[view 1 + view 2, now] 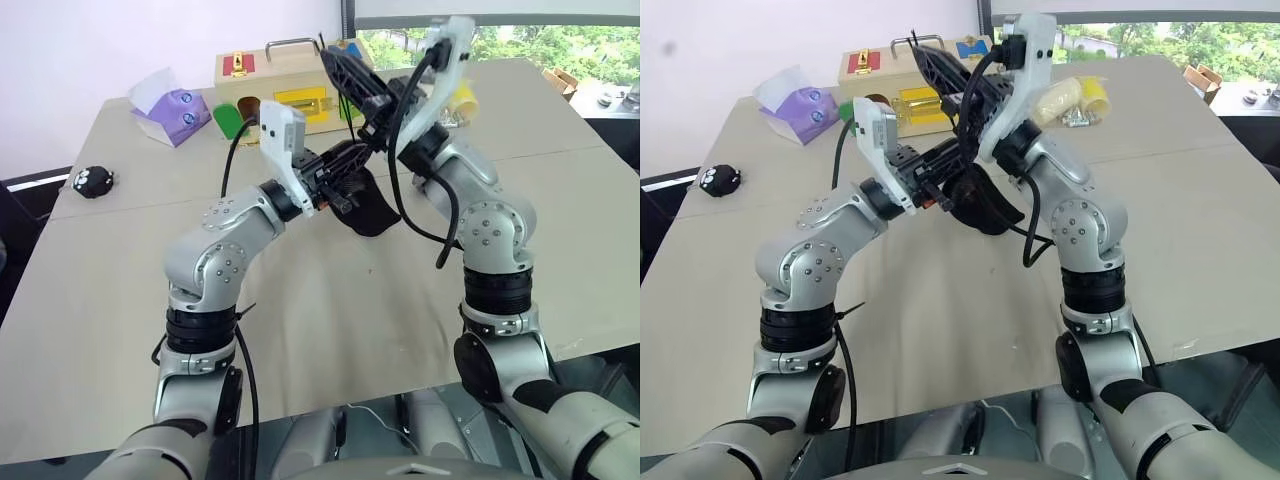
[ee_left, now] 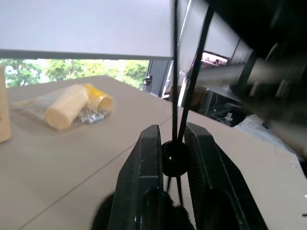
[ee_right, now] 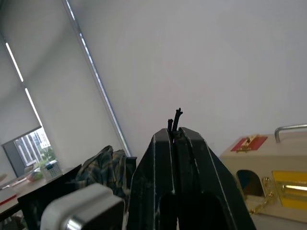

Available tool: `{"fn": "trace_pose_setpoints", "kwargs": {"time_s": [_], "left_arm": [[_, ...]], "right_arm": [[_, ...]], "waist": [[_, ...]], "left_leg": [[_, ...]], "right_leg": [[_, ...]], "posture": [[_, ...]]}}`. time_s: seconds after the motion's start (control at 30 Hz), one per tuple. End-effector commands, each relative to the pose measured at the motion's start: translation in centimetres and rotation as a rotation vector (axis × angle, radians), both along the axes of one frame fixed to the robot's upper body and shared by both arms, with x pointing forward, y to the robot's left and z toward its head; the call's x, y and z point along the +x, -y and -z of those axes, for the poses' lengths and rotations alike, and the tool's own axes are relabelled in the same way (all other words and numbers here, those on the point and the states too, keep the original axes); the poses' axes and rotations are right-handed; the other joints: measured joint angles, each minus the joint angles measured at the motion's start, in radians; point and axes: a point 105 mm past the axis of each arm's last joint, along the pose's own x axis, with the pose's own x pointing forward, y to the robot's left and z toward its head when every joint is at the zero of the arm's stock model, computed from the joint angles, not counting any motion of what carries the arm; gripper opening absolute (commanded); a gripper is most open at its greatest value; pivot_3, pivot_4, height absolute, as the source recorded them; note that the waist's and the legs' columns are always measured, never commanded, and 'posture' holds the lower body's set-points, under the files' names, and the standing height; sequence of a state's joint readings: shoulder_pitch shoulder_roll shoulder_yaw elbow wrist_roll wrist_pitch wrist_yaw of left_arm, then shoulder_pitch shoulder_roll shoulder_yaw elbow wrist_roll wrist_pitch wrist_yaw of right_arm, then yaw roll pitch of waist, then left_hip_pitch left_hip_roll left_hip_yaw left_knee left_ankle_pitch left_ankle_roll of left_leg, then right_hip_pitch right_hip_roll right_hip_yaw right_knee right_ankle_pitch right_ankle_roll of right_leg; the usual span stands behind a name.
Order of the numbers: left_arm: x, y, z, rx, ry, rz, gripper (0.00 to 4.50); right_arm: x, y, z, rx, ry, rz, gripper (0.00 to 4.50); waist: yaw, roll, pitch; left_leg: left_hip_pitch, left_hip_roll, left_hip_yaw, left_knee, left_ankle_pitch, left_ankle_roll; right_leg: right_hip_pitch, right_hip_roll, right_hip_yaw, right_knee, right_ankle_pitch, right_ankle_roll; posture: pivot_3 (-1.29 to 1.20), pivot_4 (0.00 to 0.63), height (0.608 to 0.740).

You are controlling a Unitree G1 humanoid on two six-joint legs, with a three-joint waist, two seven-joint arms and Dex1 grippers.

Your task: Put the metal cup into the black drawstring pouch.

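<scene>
Black drawstring pouch [image 1: 372, 208] hangs beneath both claws: left claw [image 2: 173, 155] pinches its cord bead, right claw [image 3: 175, 134] clenches the cord ends.

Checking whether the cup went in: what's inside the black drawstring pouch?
Cannot tell. The black drawstring pouch hangs closed-looking between the arms, its cloth hiding any contents. The left gripper pinches its cord bead.

Matt black cloth pouch [image 1: 372, 208], thin cord [image 2: 175, 72] — smooth table [image 1: 330, 320], wooden box [image 1: 262, 85]
</scene>
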State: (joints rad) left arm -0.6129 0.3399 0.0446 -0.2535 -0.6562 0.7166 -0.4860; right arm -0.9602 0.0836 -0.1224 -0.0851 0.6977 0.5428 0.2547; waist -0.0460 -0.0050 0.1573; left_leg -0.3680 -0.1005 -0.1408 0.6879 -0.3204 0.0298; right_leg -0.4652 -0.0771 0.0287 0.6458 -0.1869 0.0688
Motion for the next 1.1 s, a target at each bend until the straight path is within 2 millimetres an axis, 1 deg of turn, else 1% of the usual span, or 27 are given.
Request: {"fn": "trace_pose_setpoints", "kwargs": {"time_s": [0.03, 0.1, 0.13, 0.27, 0.3, 0.4, 0.47, 0.5, 0.53, 0.63, 0.67, 0.73, 0.77, 0.83, 0.93, 0.97, 1.1], "left_arm": [[-0.1, -0.5, 3.3, 0.139, -0.020, -0.014, 0.14], [-0.4, -0.7, 5.0, 0.177, -0.061, -0.002, 0.14], [-0.5, -0.8, 5.6, 0.180, -0.078, 0.004, 0.14], [-0.6, -1.6, 7.3, 0.237, -0.092, -0.008, 0.14], [-0.5, -1.8, 7.4, 0.243, -0.090, -0.010, 0.14], [-0.4, -1.8, 7.0, 0.226, -0.065, -0.012, 0.14], [-0.6, -1.5, 6.4, 0.206, -0.053, 0.009, 1.18], [-0.6, -1.4, 6.0, 0.185, -0.044, 0.013, 1.42], [-0.7, -1.3, 5.4, 0.160, -0.034, 0.020, 1.87], [-0.9, -1.3, 4.1, 0.102, -0.019, 0.029, 1.87], [-1.2, -1.4, 3.8, 0.078, -0.026, 0.039, 1.97], [-1.7, -1.6, 3.4, 0.057, -0.038, 0.055, 1.97], [-1.9, -1.9, 3.4, 0.063, -0.042, 0.053, 1.97], [-2.1, -2.5, 3.5, 0.084, -0.052, 0.039, 1.97], [-1.9, -6.1, 5.4, 0.193, -0.112, -0.084, 1.97], [-2.0, -7.1, 5.9, 0.219, -0.129, -0.111, 1.97], [-3.4, -11.3, 8.8, 0.370, -0.222, -0.178, 1.97]], "right_arm": [[0.7, 5.1, -5.0, 0.296, 0.095, 0.182, 0.00], [1.2, 7.8, -6.4, 0.408, 0.118, 0.281, 0.00], [1.3, 8.6, -6.8, 0.446, 0.123, 0.301, 0.00], [1.4, 10.1, -7.4, 0.541, 0.106, 0.282, 0.00], [1.5, 9.9, -7.2, 0.523, 0.096, 0.279, 0.00], [1.7, 8.2, -6.1, 0.408, 0.100, 0.286, 0.00], [1.9, 7.1, -5.1, 0.350, 0.074, 0.268, 0.00], [2.1, 6.4, -4.2, 0.287, 0.064, 0.276, 0.00], [2.2, 5.8, -3.1, 0.226, 0.055, 0.287, 0.00], [2.3, 5.0, -0.8, 0.124, 0.018, 0.280, 0.00], [2.4, 4.9, 0.1, 0.082, 0.001, 0.278, 0.56], [2.4, 4.8, 1.4, 0.029, -0.020, 0.281, 1.30], [2.5, 5.0, 2.0, 0.015, -0.033, 0.285, 1.93], [2.6, 5.3, 3.1, -0.012, -0.057, 0.293, 2.85], [2.9, 6.7, 6.7, -0.143, -0.110, 0.356, 4.37], [2.8, 7.2, 7.4, -0.165, -0.121, 0.364, 4.49], [2.5, 9.5, 10.0, -0.260, -0.154, 0.398, 4.49]], "waist": [[0.001, 0.000, 0.000], [0.004, 0.000, 0.000], [0.006, 0.000, 0.000], [0.000, 0.001, 0.001], [-0.003, 0.001, 0.001], [-0.010, 0.005, 0.000], [-0.013, 0.005, 0.000], [-0.013, 0.005, 0.000], [-0.014, 0.005, 0.000], [-0.017, 0.005, -0.001], [-0.017, 0.005, 0.000], [-0.016, 0.005, 0.000], [-0.016, 0.005, 0.000], [-0.016, 0.005, 0.000], [-0.019, 0.005, -0.001], [-0.020, 0.005, -0.001], [-0.017, 0.005, 0.000]], "left_leg": [[0.000, 0.000, 0.000, 0.000, 0.000, 0.000], [0.000, 0.000, 0.000, 0.000, 0.000, 0.000], [0.000, 0.000, 0.000, 0.000, 0.000, 0.000], [-0.001, 0.000, 0.000, 0.000, 0.000, 0.000], [-0.001, 0.000, 0.000, -0.001, 0.000, 0.000], [-0.001, 0.000, 0.001, -0.002, 0.000, 0.000], [-0.001, 0.000, 0.001, -0.002, 0.000, 0.000], [-0.001, 0.000, 0.001, -0.002, 0.000, 0.000], [0.000, 0.000, 0.001, -0.002, 0.000, 0.000], [0.000, 0.000, 0.003, -0.001, 0.000, 0.000], [0.000, 0.000, 0.003, 0.000, 0.000, 0.000], [-0.001, 0.000, 0.003, 0.000, 0.000, 0.000], [-0.001, 0.000, 0.003, 0.000, 0.000, 0.000], [-0.001, 0.000, 0.003, 0.000, 0.000, 0.000], [0.000, 0.000, 0.003, -0.001, 0.000, 0.000], [0.000, 0.000, 0.003, -0.001, 0.000, 0.000], [0.001, 0.000, 0.004, -0.001, 0.000, 0.000]], "right_leg": [[0.000, 0.002, 0.000, 0.000, 0.000, 0.000], [0.000, 0.003, 0.000, 0.000, 0.000, 0.000], [0.000, 0.003, 0.000, 0.000, 0.000, 0.000], [-0.001, 0.002, 0.000, 0.000, 0.000, 0.000], [-0.001, 0.002, 0.001, 0.000, 0.000, 0.000], [-0.003, 0.002, 0.002, 0.000, 0.000, 0.000], [-0.003, 0.003, 0.002, 0.001, 0.000, 0.000], [-0.003, 0.002, 0.002, 0.001, 0.000, 0.000], [-0.003, 0.002, 0.002, 0.001, 0.000, 0.000], [-0.003, -0.002, 0.004, 0.003, 0.000, 0.000], [-0.003, -0.002, 0.004, 0.004, 0.000, 0.000], [-0.003, -0.002, 0.004, 0.004, 0.000, 0.000], [-0.004, -0.002, 0.004, 0.004, 0.000, 0.000], [-0.004, -0.002, 0.004, 0.003, 0.000, 0.000], [-0.004, -0.001, 0.004, 0.004, 0.000, 0.000], [-0.004, -0.001, 0.004, 0.004, 0.000, 0.000], [-0.004, 0.001, 0.006, 0.004, 0.000, 0.000]], "posture": [[0.00, 0.150, 0.710], [0.00, 0.150, 0.710], [0.00, 0.150, 0.710], [0.00, 0.150, 0.710], [0.00, 0.150, 0.710], [0.00, 0.150, 0.710], [0.00, 0.150, 0.710], [0.00, 0.150, 0.710], [0.00, 0.150, 0.710], [0.00, 0.150, 0.710], [0.00, 0.150, 0.710], [0.00, 0.150, 0.710], [0.00, 0.150, 0.710], [0.00, 0.150, 0.710], [0.00, 0.150, 0.710], [0.00, 0.150, 0.710], [0.00, 0.150, 0.710]]}}
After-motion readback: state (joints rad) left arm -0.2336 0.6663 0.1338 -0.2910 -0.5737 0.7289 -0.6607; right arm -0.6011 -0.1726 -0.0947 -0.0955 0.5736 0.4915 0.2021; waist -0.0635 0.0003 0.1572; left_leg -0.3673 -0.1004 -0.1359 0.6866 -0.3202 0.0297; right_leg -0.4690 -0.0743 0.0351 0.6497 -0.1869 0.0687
